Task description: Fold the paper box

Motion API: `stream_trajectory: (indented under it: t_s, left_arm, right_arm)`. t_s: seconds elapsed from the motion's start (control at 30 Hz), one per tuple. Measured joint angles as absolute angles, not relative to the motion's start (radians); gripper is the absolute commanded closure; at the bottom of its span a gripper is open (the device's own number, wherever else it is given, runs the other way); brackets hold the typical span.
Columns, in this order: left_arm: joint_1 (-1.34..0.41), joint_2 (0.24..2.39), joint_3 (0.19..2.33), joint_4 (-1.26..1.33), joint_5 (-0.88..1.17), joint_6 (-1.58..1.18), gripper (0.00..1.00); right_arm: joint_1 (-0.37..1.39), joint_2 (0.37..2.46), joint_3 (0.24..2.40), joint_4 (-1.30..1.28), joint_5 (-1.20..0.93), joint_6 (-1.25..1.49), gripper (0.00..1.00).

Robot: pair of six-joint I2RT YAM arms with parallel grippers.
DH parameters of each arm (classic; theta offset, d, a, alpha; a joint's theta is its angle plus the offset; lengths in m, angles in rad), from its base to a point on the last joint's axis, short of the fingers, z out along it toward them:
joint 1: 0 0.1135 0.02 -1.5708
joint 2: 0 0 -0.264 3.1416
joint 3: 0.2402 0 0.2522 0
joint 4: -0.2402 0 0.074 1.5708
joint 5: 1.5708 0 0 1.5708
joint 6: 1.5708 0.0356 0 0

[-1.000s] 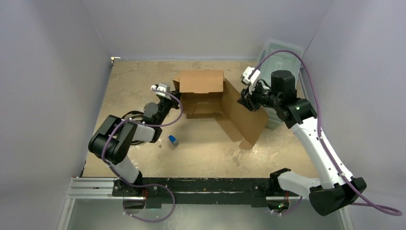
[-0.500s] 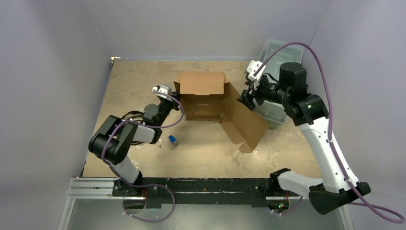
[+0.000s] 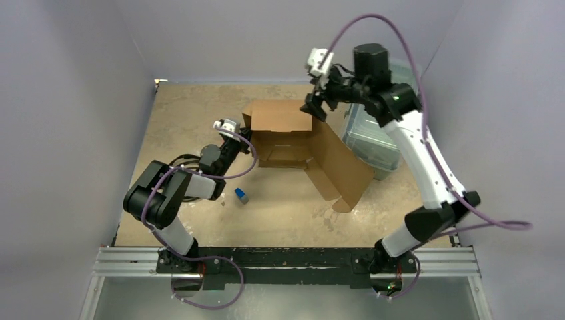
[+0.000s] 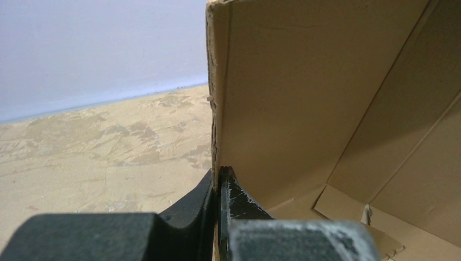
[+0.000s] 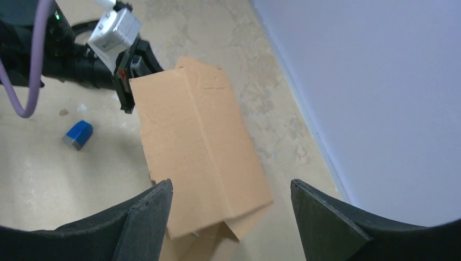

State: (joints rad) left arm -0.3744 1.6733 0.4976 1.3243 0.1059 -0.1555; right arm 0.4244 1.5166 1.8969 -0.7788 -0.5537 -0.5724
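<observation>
The paper box (image 3: 293,143) is brown cardboard, half folded in the middle of the table, with its back flap standing and a big right flap sloping down toward the front. My left gripper (image 3: 238,141) is shut on the box's left wall. The left wrist view shows that wall's edge (image 4: 215,109) pinched between the left gripper's (image 4: 219,174) black fingers. My right gripper (image 3: 313,107) hangs open above the back flap's right end, apart from it. In the right wrist view the box (image 5: 195,141) lies below the right gripper's (image 5: 231,184) wide-spread jaws.
A clear plastic lidded bin (image 3: 370,137) stands at the back right, close to the box's right flap. A small blue block (image 3: 240,195) lies on the table in front of the left gripper, also in the right wrist view (image 5: 78,134). Grey walls enclose the table.
My right gripper came away from the right flap, rose and swung left over the back flap, its jaws opening wide. The left gripper kept its hold and did not move.
</observation>
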Motion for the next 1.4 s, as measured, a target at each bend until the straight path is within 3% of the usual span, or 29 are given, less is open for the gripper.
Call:
stream_trajectory:
  t_s: [0.33,0.83,1.4]
  left_arm:
    - [-0.374,1.673,0.499,1.322,0.112,-0.152,1.00]
    - [-0.376,1.660,0.500,1.302,0.123,-0.146,1.00]
    - [-0.389,1.596,0.501,1.208,0.124,-0.099,1.00]
  right_arm:
    - [0.649,1.763,1.963,-0.823,-0.318,-0.735,0.11]
    - [0.707,1.795,1.895,-0.731,-0.049,-0.855,0.12]
    - [0.713,1.759,1.889,-0.756,-0.062,-0.868,0.06]
